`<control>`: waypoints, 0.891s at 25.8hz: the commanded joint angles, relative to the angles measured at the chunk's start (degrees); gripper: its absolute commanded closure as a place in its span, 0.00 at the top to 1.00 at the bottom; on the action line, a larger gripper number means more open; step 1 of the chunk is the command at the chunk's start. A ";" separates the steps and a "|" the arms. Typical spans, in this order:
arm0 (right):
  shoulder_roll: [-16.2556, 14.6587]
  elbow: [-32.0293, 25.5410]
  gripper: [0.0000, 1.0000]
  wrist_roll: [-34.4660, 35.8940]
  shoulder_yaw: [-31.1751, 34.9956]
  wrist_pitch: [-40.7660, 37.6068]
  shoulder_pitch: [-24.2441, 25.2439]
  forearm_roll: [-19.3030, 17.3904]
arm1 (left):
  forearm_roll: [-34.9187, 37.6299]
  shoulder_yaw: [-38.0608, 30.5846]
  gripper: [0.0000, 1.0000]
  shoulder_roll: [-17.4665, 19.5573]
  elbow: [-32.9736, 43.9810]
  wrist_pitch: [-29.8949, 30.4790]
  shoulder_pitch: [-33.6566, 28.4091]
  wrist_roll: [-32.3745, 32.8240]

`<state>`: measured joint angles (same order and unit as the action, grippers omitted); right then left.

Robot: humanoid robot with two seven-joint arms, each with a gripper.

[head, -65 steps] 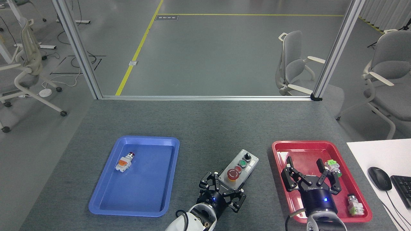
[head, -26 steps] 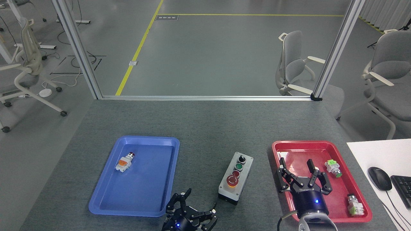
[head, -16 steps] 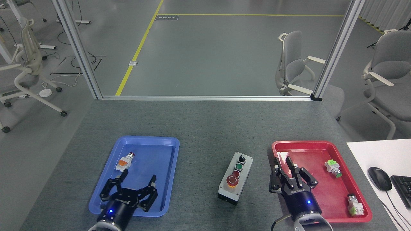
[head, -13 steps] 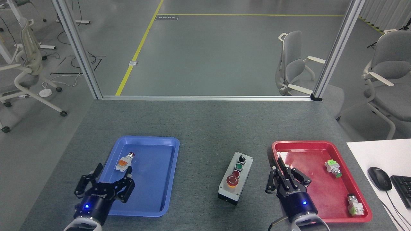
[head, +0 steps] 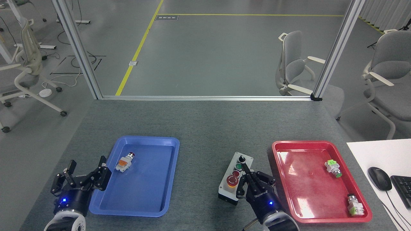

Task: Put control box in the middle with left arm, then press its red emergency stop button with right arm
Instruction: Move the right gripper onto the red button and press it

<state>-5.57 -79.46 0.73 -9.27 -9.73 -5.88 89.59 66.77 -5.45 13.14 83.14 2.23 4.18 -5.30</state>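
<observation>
The control box (head: pixel 235 176) sat on the worktop (head: pixel 205 128) between the 2 trays, already placed. The right gripper (head: pixel 249 181), fingers drawn together, hung beside the red emergency stop button (head: pixel 231 181), seemingly poised to press. The left gripper (head: pixel 82 179), fingers spread and empty, had retreated left since 0.5 s earlier.

Glossy plastic red tray (head: pixel 321 144), blue tray (head: pixel 141 205); matt, felt-like grey table (head: pixel 205 122)
</observation>
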 commanded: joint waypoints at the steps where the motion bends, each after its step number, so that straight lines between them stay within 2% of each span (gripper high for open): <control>1: 0.83 2.99 0.00 0.15 -1.98 0.32 -1.33 0.58 | -2.17 -0.70 0.99 -0.22 -0.43 0.76 0.39 -0.15; 8: 1.71 5.37 0.00 0.24 -2.42 0.41 -1.33 3.13 | -1.12 -0.44 0.99 -0.13 1.06 0.76 0.48 -3.14; 16: 1.62 9.50 0.00 0.24 -2.86 0.32 -1.33 3.31 | 0.55 -0.44 0.99 -0.30 0.80 0.49 0.31 -3.05; 23: 1.62 9.59 0.00 -0.02 -3.21 1.46 -1.33 3.40 | 0.64 -0.44 0.99 -0.30 0.80 0.49 0.31 -2.79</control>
<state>-3.94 -69.90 2.48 -12.33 -9.20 -7.26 92.97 67.32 -5.89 12.78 84.01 2.75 4.49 -8.36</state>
